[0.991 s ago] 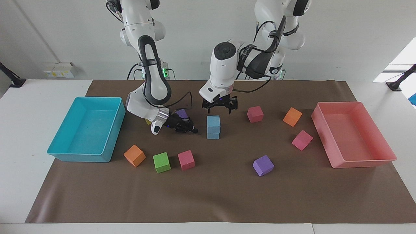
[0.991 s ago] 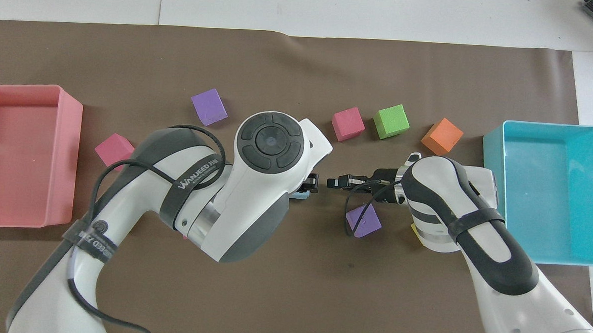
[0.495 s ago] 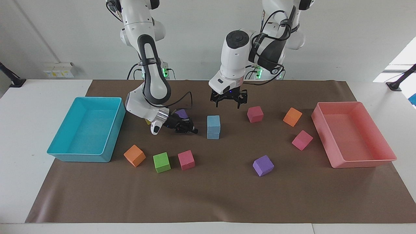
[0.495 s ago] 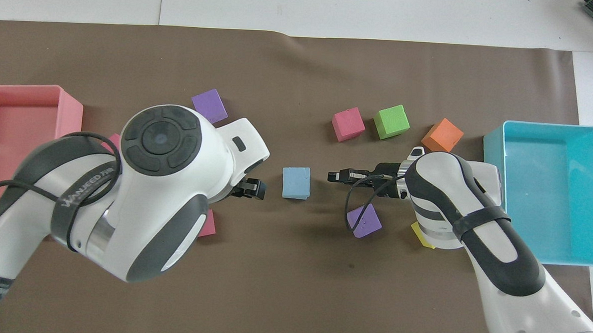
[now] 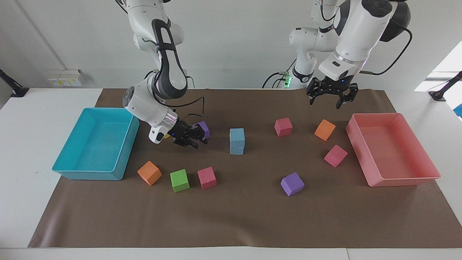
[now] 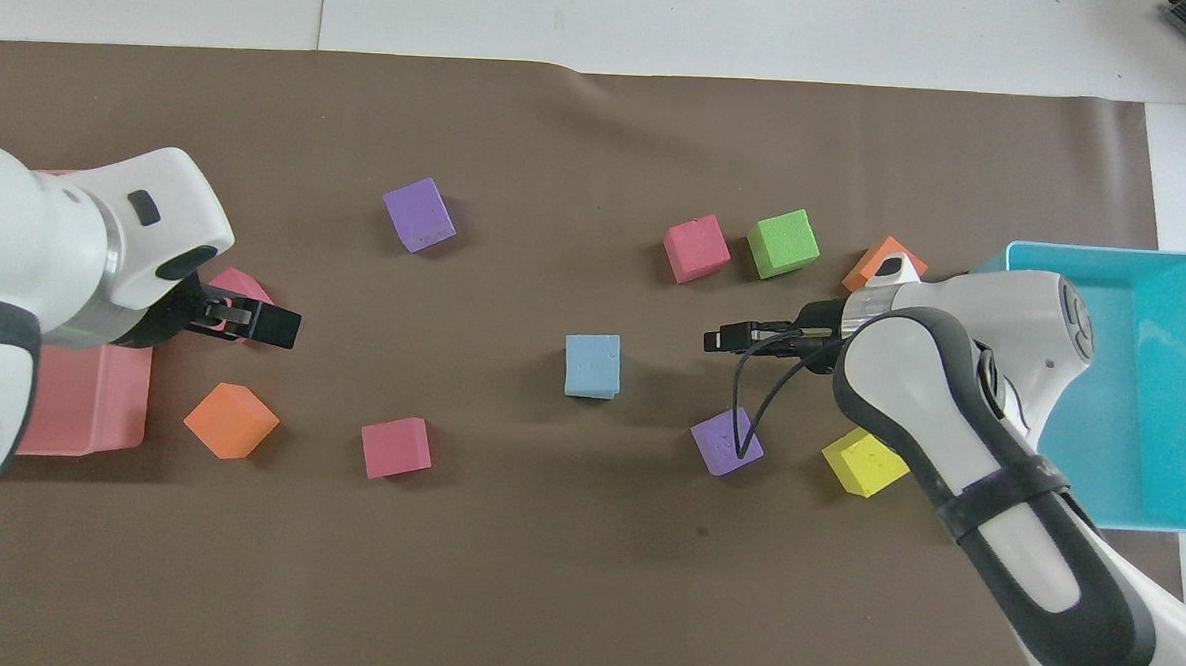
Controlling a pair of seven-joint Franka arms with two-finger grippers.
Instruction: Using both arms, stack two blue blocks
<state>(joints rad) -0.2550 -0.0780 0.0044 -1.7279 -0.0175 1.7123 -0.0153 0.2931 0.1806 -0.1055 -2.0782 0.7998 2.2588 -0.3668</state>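
Observation:
The two blue blocks (image 5: 237,141) stand stacked, one squarely on the other, near the middle of the brown mat; from above they appear as a single square (image 6: 592,365). No gripper touches them. My right gripper (image 5: 199,140) (image 6: 718,338) hangs low beside the stack, toward the right arm's end of the table, open with nothing in it. A purple cube (image 5: 203,127) lies close by it. My left gripper (image 5: 326,103) (image 6: 288,328) is raised high, open and empty, over the mat beside the pink tray.
The turquoise tray (image 5: 90,175) is at the right arm's end and the pink tray (image 5: 400,180) at the left arm's end. Loose cubes lie around: orange (image 5: 149,173), green (image 5: 179,180), pink (image 5: 206,177), purple (image 5: 292,183), pink (image 5: 283,126), orange (image 5: 324,129), pink (image 5: 335,155), yellow (image 6: 863,462).
My left gripper rose from just above the stack and swung away toward the pink tray. My right gripper drew back a little from the stack and opened.

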